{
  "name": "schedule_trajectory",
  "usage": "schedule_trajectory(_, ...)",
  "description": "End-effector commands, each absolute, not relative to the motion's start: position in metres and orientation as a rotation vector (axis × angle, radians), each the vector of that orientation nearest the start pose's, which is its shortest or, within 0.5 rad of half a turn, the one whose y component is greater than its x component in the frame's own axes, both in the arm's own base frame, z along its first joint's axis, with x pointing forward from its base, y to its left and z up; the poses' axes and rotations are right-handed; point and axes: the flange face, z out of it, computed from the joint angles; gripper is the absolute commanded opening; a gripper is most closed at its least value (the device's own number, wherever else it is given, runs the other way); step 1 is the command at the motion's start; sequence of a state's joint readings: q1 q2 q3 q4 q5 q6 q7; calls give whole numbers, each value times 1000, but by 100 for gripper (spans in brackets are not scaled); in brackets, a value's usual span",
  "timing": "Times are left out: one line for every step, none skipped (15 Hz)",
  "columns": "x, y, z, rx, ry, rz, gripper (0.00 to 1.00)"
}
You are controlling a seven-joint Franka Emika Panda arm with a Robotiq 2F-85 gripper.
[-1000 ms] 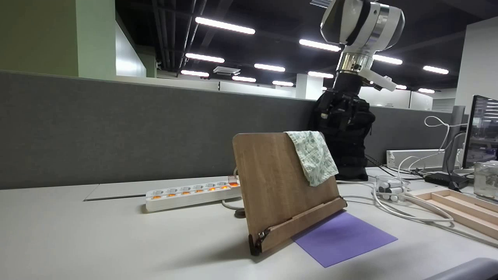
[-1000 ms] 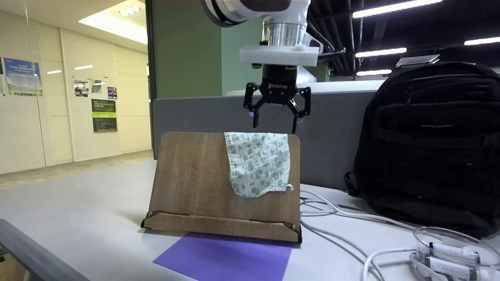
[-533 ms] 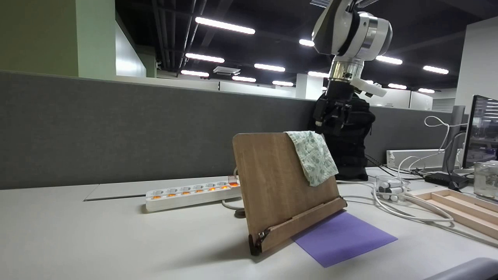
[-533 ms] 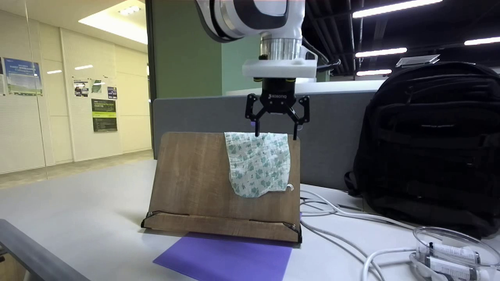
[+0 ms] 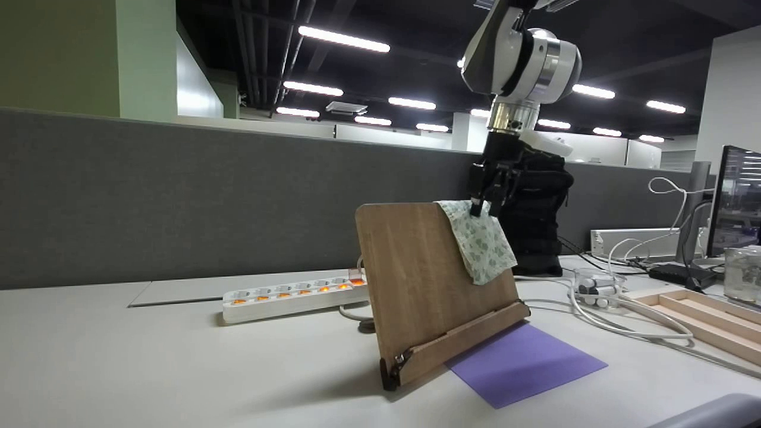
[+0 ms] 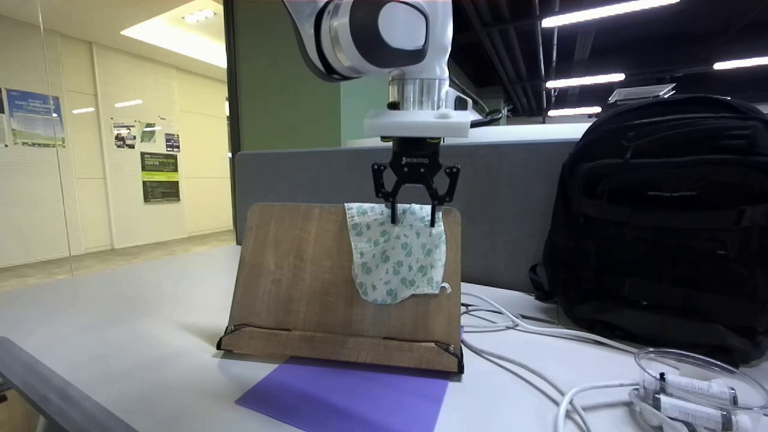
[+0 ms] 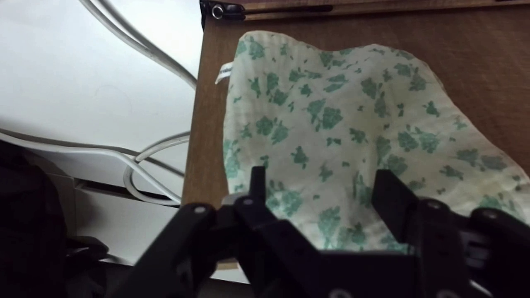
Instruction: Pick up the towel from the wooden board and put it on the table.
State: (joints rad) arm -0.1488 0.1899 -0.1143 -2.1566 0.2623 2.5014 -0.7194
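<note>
The pale green and white towel (image 6: pixel 399 270) hangs over the top edge of the tilted wooden board (image 6: pixel 294 270), near one upper corner. It also shows in an exterior view (image 5: pixel 484 258) and in the wrist view (image 7: pixel 331 103). The board stands on the light grey-white table (image 5: pixel 166 368). My gripper (image 6: pixel 413 223) points down at the towel's upper part. In the wrist view the gripper (image 7: pixel 319 174) is partly open, its fingertips apart with towel cloth showing behind the gap. No cloth is pinched. Whether the fingertips touch the towel, I cannot tell.
A black backpack (image 6: pixel 660 240) stands beside the board against the grey partition (image 5: pixel 238 208). A purple sheet (image 6: pixel 354 399) lies under the board's front. A white power strip (image 5: pixel 297 302), cables (image 6: pixel 516 360), a see-through cup (image 6: pixel 699 396) and a pale wooden tray (image 5: pixel 701 318) lie around.
My gripper has moved down and toward the board, from above its top edge to the towel's upper part. Its fingers have come closer together. The towel and board have not visibly moved.
</note>
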Motion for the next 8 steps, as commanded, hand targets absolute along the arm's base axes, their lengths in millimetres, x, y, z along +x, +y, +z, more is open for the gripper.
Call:
schedule_trajectory(563, -145, 331, -3014, -365, -339, 37)
schedule_trajectory(562, -140, 332, -3002, -369, -345, 31)
schedule_trajectory(561, -138, 334, -2994, -374, -348, 25)
schedule_trajectory(559, -136, 335, -2981, -367, -350, 17)
schedule_trajectory(557, -135, 336, -2973, -356, -351, 11)
schedule_trajectory(555, -134, 338, -2962, -348, -350, 3)
schedule_trajectory(552, -135, 339, -2957, -332, -355, 1)
schedule_trajectory(550, -135, 341, -2948, -318, -355, 0)
